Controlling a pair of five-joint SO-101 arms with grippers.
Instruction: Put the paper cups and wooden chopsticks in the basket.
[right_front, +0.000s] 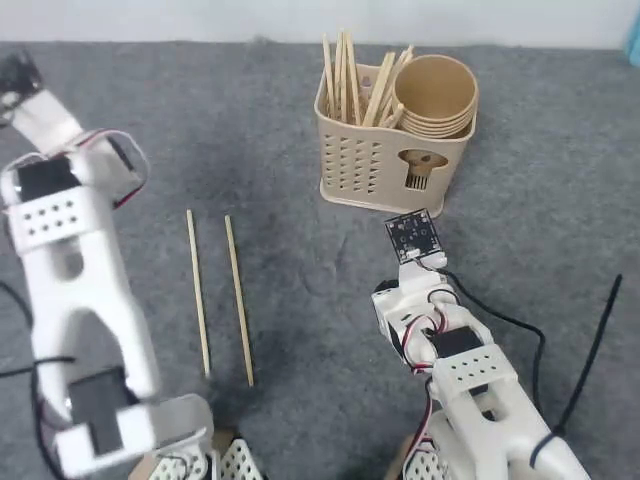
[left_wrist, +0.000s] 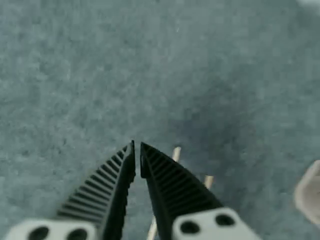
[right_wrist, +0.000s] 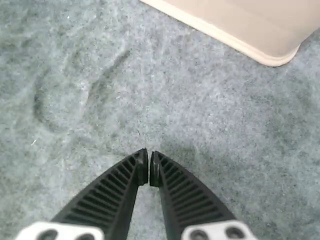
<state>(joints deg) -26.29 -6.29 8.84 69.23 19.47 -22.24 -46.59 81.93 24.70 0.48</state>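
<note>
Two wooden chopsticks (right_front: 198, 295) lie on the table (right_front: 320, 330), 8 o'clock from the basket (right_front: 380, 170) holding the paper cups (right_front: 437, 90); your left claw (left_wrist: 136, 147) and right claw (right_wrist: 149, 152) are pinched together, empty, so spread the left next

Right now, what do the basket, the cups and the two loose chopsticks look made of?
Basket: probably moulded plastic, matte beige, with rows of slots. Paper cups: brown paper, matte, thin rolled rims, nested. Loose chopsticks: pale bare wood, possibly bamboo; thin, straight, no sheen.
</note>
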